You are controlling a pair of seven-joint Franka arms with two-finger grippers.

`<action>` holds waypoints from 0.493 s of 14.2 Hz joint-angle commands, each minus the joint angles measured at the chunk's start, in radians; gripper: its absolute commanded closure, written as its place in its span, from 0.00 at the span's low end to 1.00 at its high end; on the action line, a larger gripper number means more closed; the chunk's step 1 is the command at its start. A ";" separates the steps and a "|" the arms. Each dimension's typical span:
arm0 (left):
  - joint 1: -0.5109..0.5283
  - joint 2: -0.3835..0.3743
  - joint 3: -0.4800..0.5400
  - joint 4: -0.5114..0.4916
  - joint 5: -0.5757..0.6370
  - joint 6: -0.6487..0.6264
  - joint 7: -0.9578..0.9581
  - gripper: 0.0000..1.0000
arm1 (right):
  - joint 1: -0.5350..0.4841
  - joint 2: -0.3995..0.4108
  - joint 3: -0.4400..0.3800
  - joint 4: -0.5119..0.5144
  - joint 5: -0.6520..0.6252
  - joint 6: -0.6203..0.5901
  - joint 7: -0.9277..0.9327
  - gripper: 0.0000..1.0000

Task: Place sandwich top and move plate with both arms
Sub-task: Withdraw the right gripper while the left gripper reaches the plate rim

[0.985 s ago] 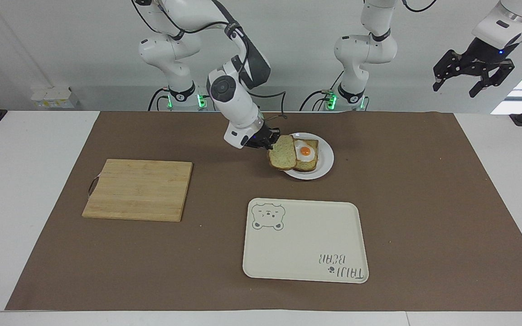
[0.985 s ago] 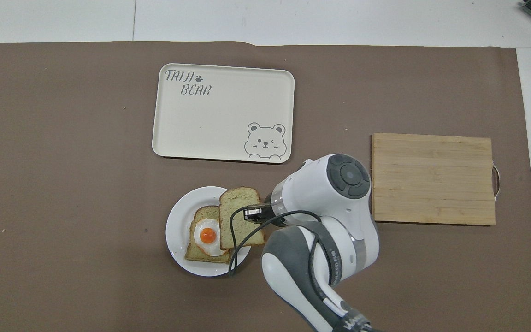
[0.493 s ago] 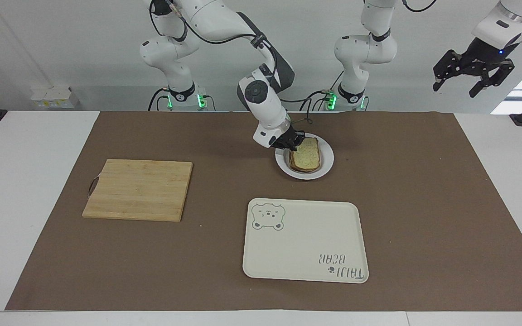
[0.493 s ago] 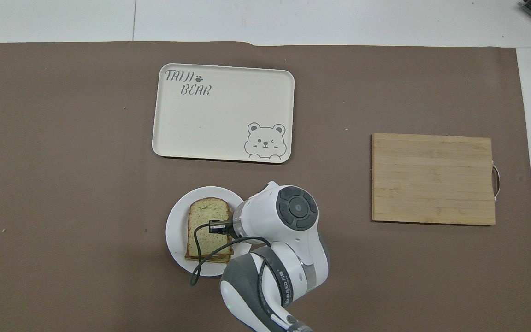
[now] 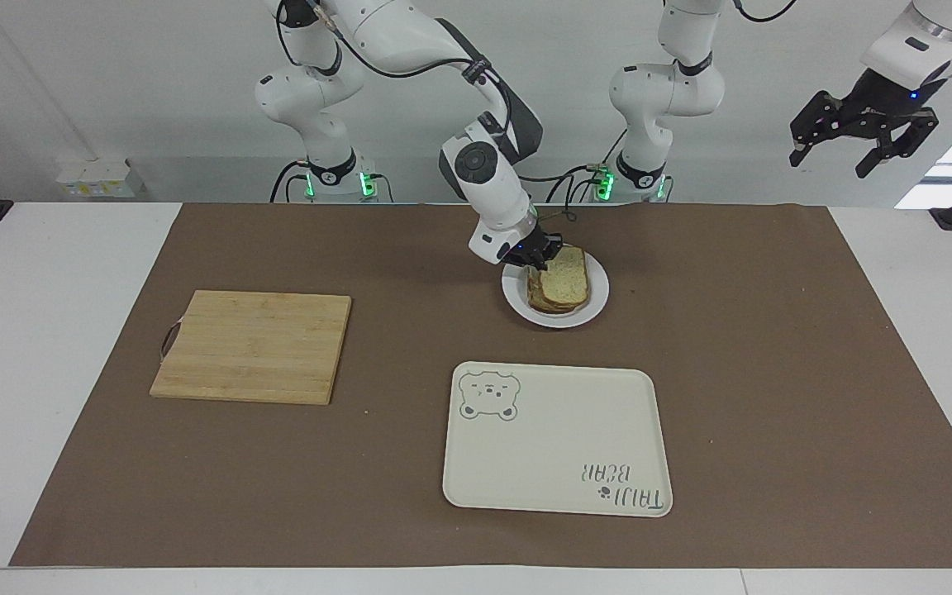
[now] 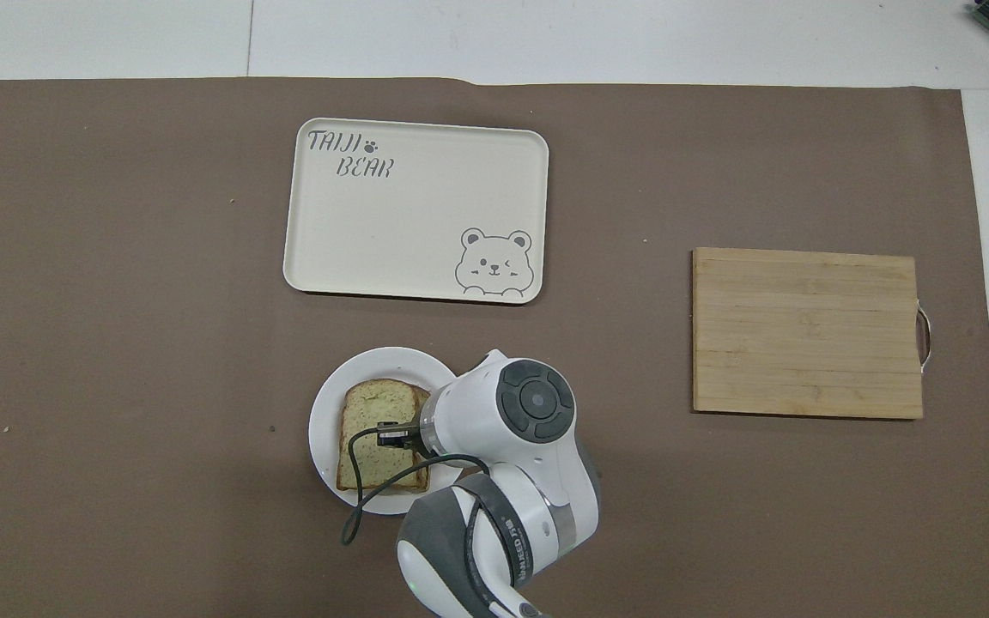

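Only readable text was "TAIJI BEAR" printed on the cream tray (image 6: 415, 210), upper middle of the overhead view, bear face beside it.

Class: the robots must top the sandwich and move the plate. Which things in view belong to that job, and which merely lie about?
Job: sandwich top, held by right gripper; plate; left gripper, waiting.
Lying about: tray; cutting board.

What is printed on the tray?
A winking bear face and "TAIJI BEAR" lettering on the cream tray; clearest in the overhead view.
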 commanded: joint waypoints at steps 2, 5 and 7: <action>-0.014 -0.025 -0.020 -0.028 0.004 -0.007 -0.007 0.00 | -0.011 0.006 0.003 -0.003 0.029 0.002 0.003 0.41; 0.000 -0.025 -0.009 -0.026 0.004 -0.007 -0.007 0.00 | -0.016 0.011 -0.005 0.010 -0.029 0.005 0.000 0.00; 0.000 -0.025 -0.009 -0.028 0.005 -0.011 -0.007 0.00 | -0.030 0.009 -0.008 0.011 -0.129 0.003 0.000 0.00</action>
